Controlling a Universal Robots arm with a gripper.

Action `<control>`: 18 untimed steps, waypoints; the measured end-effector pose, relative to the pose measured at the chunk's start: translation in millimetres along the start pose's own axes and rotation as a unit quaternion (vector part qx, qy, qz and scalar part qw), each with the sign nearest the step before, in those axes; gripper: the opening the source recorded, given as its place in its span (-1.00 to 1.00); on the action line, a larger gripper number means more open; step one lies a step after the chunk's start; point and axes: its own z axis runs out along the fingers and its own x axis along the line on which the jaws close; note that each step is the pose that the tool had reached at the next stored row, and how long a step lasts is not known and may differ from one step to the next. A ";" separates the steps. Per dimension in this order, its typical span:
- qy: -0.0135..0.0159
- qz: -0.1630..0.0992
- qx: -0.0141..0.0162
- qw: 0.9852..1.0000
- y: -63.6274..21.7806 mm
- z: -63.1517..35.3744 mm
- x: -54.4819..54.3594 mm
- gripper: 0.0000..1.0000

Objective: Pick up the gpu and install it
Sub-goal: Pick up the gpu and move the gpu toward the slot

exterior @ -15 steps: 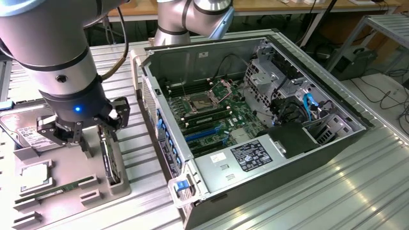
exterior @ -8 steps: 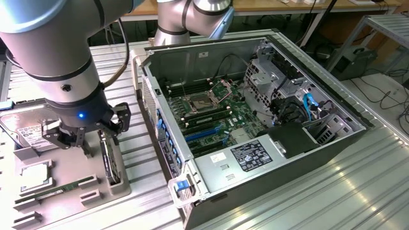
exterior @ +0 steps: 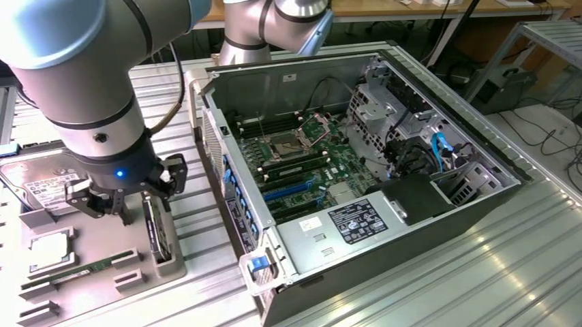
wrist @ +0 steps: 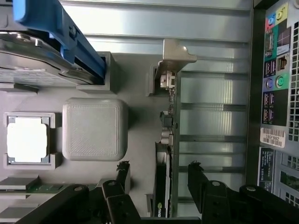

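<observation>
The gpu [wrist: 164, 186] stands on its edge in a slot of the grey parts tray [wrist: 135, 93], with its silver bracket [wrist: 175, 53] at the end away from the gripper. In the exterior view the gpu [exterior: 157, 231] is a thin dark card at the tray's edge nearest the computer case. My gripper [wrist: 160, 173] is open just above the card, one finger on each side of it and both clear of it. In the exterior view the gripper [exterior: 136, 201] hangs over the tray [exterior: 168, 266], holding nothing.
The open computer case [exterior: 364, 170] lies at the exterior view's right with its motherboard [exterior: 300, 157] exposed; its rear port panel [wrist: 275, 70] is close to the gpu. The tray also holds a hard drive [exterior: 46, 184], a CPU [wrist: 27, 140] and a RAM stick [exterior: 82, 269].
</observation>
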 end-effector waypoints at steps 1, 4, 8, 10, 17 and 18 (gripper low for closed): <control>0.000 0.000 0.000 1.000 -0.1 1.7 0.0 0.23; 0.000 0.000 0.000 1.000 0.5 8.7 -0.2 0.23; 0.000 0.000 0.000 1.000 0.5 14.4 -0.3 0.23; 0.000 0.000 0.000 1.000 0.3 18.0 -0.1 0.23; 0.000 0.000 0.000 1.000 -0.7 25.6 0.2 0.23; 0.000 0.000 0.000 1.000 -0.7 25.6 0.2 0.23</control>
